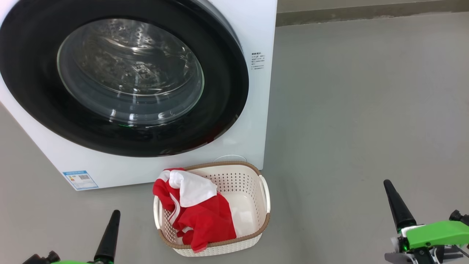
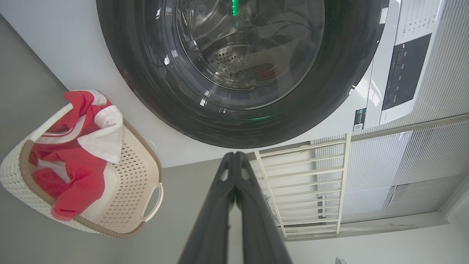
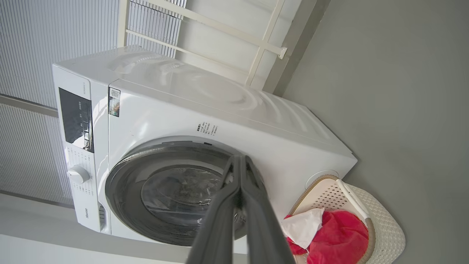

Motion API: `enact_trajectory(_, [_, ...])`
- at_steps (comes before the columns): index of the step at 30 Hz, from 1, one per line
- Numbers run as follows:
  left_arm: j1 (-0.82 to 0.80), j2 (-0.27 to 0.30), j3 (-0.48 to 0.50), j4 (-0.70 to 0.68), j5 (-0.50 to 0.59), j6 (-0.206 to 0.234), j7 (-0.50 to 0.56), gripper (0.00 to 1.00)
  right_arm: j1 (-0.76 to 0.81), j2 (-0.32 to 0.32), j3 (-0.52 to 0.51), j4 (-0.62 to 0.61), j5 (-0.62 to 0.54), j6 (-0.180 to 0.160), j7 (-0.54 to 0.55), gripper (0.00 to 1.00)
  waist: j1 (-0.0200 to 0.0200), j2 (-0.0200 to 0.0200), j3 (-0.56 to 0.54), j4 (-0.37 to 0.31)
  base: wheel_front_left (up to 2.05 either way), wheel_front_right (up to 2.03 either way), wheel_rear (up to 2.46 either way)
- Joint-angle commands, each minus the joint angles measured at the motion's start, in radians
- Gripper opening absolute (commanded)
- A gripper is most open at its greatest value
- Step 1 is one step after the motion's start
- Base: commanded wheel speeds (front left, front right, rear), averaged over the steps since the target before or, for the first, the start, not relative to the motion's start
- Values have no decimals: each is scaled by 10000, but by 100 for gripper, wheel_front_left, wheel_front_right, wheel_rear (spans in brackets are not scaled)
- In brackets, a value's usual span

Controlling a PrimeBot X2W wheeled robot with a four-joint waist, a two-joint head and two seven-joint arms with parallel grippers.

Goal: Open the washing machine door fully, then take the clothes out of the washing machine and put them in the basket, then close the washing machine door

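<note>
Both grippers sit low at the near edge of the head view. The left gripper (image 1: 115,215) is at the lower left and the right gripper (image 1: 388,187) at the lower right. Each has its two dark fingers pressed together into a single point, holding nothing, and both wrist views show the same tight pairing. They hang over the bare grey floor (image 1: 366,110), well apart from each other.

Between them and a little further off, the basket (image 1: 266,214) stands on the floor. The clothes (image 1: 205,218) are heaped in its left half. They are red fabric with a white panel on top, and one fold is draped over the left rim.

Just behind the basket rises the washing machine (image 1: 256,121), with a small blue label (image 1: 80,179) low on its white front. The washing machine door (image 1: 223,91) lies closed against the front, and the perforated steel drum shows through its glass bowl. In the right wrist view, a dark control panel (image 3: 76,119) and a white dial (image 3: 78,174) show on the machine's top strip.
</note>
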Motion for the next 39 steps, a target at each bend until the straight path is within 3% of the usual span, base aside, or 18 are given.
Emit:
enact_trajectory(1, [-461,75,326,-178,-242,-59,82,0,-593,-90,96,-218,351,-6,74,0,-1,0,3,-1,0,0,0])
enact_trajectory(19, [-773,21,473,-55,-2188,-69,599,0,-930,-24,-110,9,2206,-7,616,0,-1,0,67,-22,0,0,0])
enact_trajectory(39, [-779,20,472,-53,-2232,-69,607,0,-941,7,-157,17,2209,-7,661,0,-1,0,69,-22,0,0,0])
